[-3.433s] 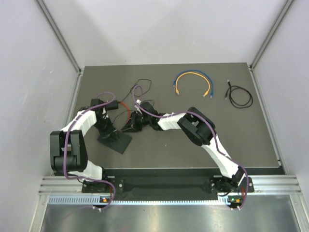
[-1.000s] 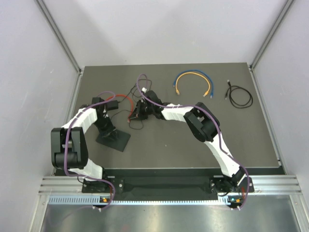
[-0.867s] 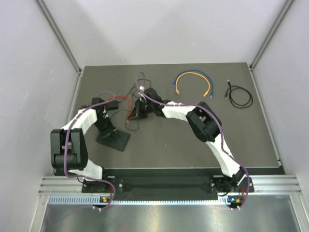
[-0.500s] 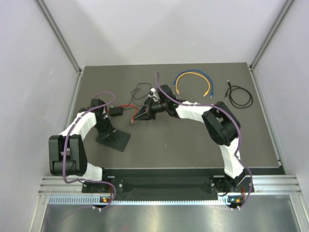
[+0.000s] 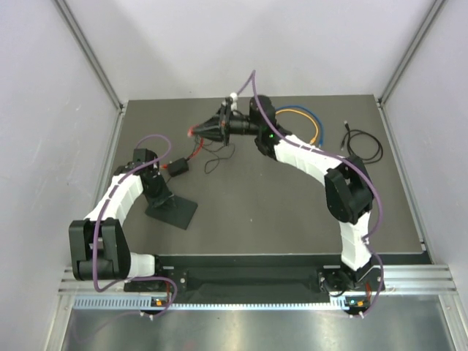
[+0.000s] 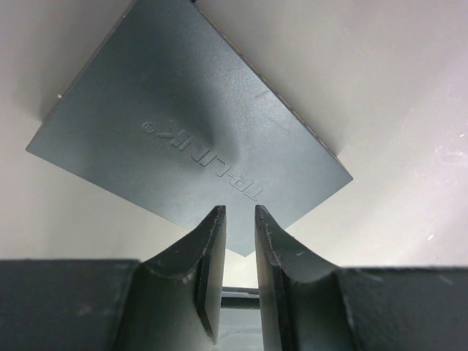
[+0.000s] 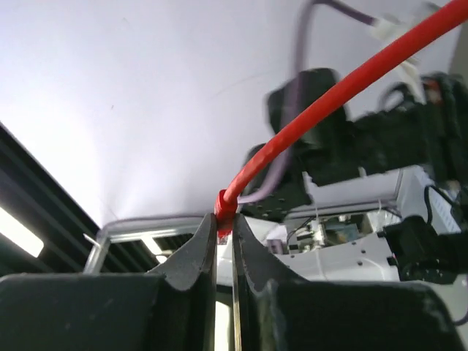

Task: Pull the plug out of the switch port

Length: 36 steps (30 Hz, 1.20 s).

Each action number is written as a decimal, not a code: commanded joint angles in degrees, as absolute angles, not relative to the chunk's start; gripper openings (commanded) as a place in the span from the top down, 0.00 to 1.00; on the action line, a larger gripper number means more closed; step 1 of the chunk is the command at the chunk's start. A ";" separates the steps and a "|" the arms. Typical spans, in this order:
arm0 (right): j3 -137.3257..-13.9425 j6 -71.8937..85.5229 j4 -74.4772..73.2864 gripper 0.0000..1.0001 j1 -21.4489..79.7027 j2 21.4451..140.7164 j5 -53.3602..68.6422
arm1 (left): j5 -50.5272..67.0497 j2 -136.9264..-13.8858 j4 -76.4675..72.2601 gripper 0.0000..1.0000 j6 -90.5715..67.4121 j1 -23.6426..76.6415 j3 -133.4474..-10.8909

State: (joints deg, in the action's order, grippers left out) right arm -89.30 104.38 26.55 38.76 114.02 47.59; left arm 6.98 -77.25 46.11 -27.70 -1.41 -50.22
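Black switch (image 6: 183, 139), red plug (image 7: 224, 205)

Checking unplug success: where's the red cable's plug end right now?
The plug end is pinched in the right gripper over the far middle of the table, apart from the switch at near left.

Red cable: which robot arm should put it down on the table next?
Right, I think. The right jaws are shut on the thin red cable, lifted away from the flat matte-black switch box. The left jaws sit over that box, holding no cable.
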 commanded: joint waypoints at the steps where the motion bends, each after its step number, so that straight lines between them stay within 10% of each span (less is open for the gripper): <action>1: -103.25 98.54 24.09 1.00 38.41 113.38 48.08 | 6.68 -75.76 44.65 0.72 -27.16 -1.23 -50.27; 19: -135.23 46.44 -34.13 1.00 38.58 114.43 33.96 | 7.73 -76.03 43.95 0.71 -26.89 -1.32 -49.83; 36: -98.20 22.65 -16.38 1.00 39.90 99.23 -12.11 | 8.61 -76.73 44.12 0.71 -26.81 -1.32 -49.92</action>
